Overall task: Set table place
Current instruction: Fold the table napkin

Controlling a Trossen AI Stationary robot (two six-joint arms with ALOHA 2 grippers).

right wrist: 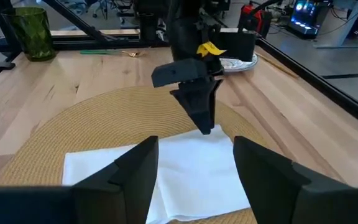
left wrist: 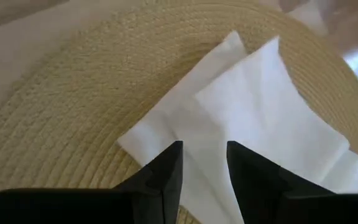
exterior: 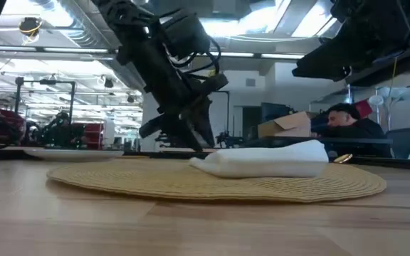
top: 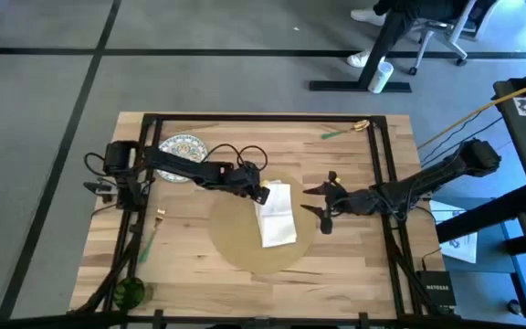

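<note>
- The large flat round tan woven placemat (top: 245, 239) lies on the light butcher-block wooden desk (top: 190, 265) with its thin black metal frame, around the middle of the desk and closer to the near edge than to the far one.
- A white folded rectangular napkin (top: 277, 215) lies on the placemat's right part, its far end lying inside the mat's far rim; in the low view it sits as a soft raised fold on the mat (exterior: 212, 181).
- The left gripper (top: 259, 192) is at the napkin's far left corner, over the placemat's far part. In the left wrist view its jaws are slightly parted, with a narrow gap between the two dark fingers (left wrist: 166, 171), and they point down at the napkin (left wrist: 253, 118); whether the tips touch the cloth cannot be told. The right wrist view shows the same gripper (right wrist: 204, 121) tip-down at the napkin's edge.
- The right gripper (top: 322, 206) hovers just beside the napkin's right side, off the placemat's right rim, its jaws spread wide and holding nothing; its fingers (right wrist: 135, 168) frame the napkin (right wrist: 166, 171) and the mat (right wrist: 61, 137).
- A small ornate plate with a white rim (top: 183, 146) lies toward the far left corner of the desk, partly under the left arm.
- A green glass tumbler (top: 128, 291) stands at the near left corner.
- A gold-tipped utensil with a green handle (top: 343, 130) lies near the far right corner; another (top: 150, 236) lies along the left edge.
</note>
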